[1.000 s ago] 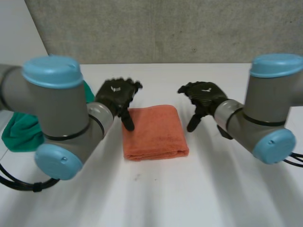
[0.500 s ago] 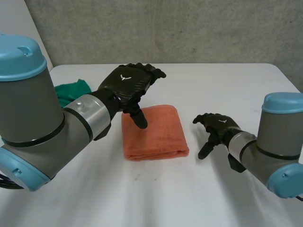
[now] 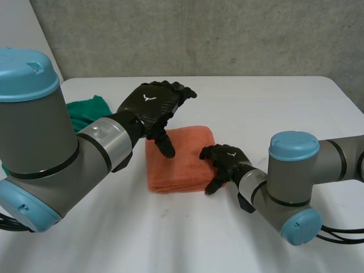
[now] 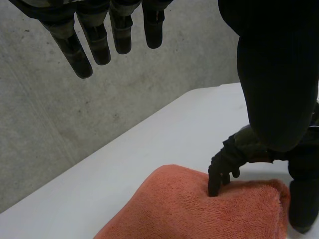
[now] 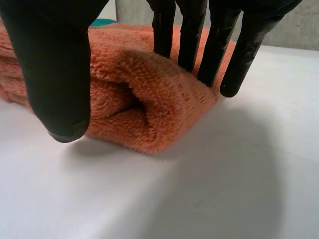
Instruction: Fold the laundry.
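Now r. hand (image 3: 224,160) fingers straight on orange towel (image 3: 182,170) corner; l. hand (image 3: 151,103) splayed above.

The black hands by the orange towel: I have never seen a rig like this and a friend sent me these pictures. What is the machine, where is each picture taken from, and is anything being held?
It is a robot with two grey arms, each ending in a black hand. The head view looks down from behind the arms onto a white table. The other two views come from cameras on the wrists, each looking along its own palm. On the table lies a folded orange towel, with a green cloth further off, beside the left arm. The left hand hovers open over the towel, thumb pointing down. The right hand rests straight fingers on top of the towel's corner nearest its arm, with its thumb in front of the fold. Nothing is gripped.
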Tool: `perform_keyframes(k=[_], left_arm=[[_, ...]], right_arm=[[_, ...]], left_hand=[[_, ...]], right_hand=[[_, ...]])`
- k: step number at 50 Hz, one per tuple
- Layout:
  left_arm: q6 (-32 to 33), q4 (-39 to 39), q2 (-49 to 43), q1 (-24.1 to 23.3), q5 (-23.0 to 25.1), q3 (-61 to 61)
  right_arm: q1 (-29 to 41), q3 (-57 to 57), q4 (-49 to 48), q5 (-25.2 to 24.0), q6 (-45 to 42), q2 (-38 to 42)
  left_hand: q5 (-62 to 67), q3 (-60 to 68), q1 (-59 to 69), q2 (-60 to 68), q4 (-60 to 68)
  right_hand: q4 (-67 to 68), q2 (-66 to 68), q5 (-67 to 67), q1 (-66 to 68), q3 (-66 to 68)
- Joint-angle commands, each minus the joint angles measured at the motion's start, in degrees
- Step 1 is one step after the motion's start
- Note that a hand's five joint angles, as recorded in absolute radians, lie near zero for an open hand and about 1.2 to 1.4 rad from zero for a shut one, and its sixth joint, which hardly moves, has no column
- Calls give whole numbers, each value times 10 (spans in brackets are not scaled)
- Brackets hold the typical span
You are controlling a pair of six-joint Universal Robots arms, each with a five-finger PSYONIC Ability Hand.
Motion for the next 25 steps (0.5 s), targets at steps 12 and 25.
perform_keyframes(k=[12,25], left_arm=[[0,0,-4,4,0,-1],[0,0,-3,3,0,-1]], right_arm=[[-1,-39,-14,25,-9,27],[-2,-75,-9,3,-107,41]], left_hand=[[-25,-19,-9,-15,-15],[-25,-19,-9,-15,-15]], right_hand=[[332,327,341,372,327],[526,522,535,567,522]])
